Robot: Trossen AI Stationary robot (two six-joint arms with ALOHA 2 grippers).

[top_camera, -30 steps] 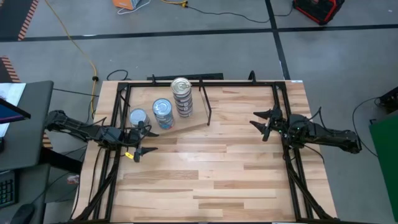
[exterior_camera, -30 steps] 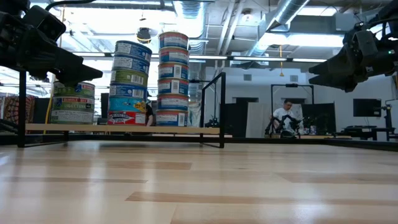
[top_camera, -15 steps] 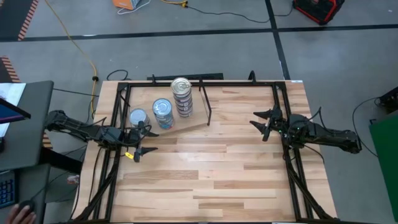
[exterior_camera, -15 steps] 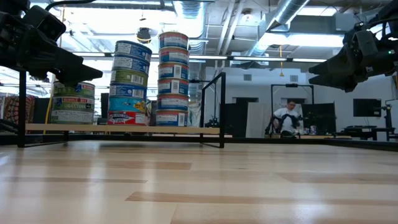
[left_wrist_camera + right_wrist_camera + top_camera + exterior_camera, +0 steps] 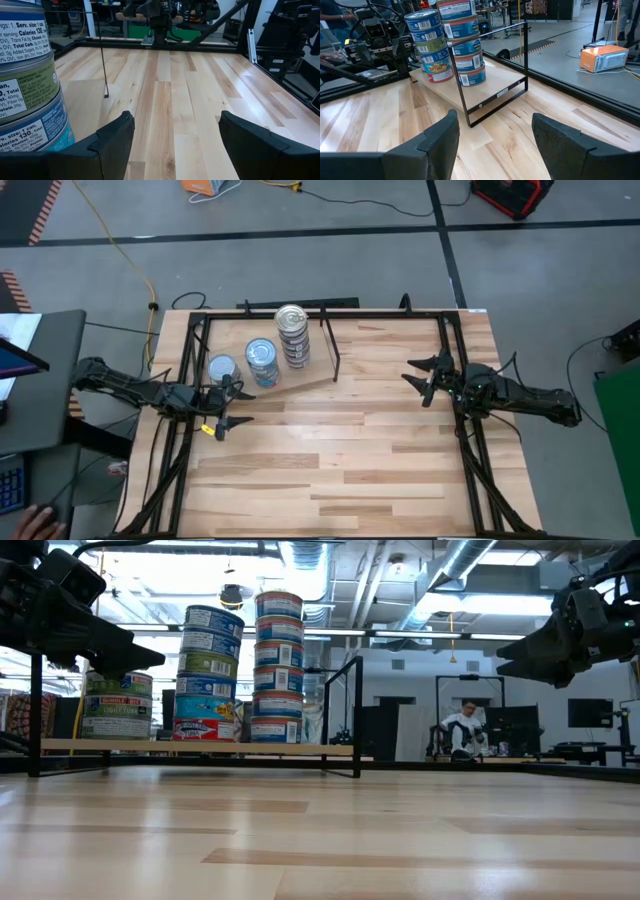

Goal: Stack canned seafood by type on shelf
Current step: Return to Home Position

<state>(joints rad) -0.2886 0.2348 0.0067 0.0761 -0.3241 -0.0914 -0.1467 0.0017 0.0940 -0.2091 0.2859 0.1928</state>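
The canned seafood stands in three stacks on the shelf (image 5: 308,378), a light board at the table's far left with a thin black rod frame (image 5: 330,350) at its right end. The stacks are a short one (image 5: 221,367), a middle one (image 5: 262,361) and the tallest (image 5: 292,332). In the low view they show as the short stack (image 5: 118,705), the middle stack (image 5: 207,675) and the tallest stack (image 5: 278,665). My left gripper (image 5: 240,408) hovers open just near of the shelf's left end, beside the short stack (image 5: 25,75). My right gripper (image 5: 410,378) hovers open at the table's right, pointing toward the stacks (image 5: 455,40).
A black metal frame (image 5: 455,340) runs along the table's left, far and right edges. Bare wooden tabletop (image 5: 340,450) lies between the two arms and toward the near edge. A person (image 5: 462,730) sits in the room far behind the table.
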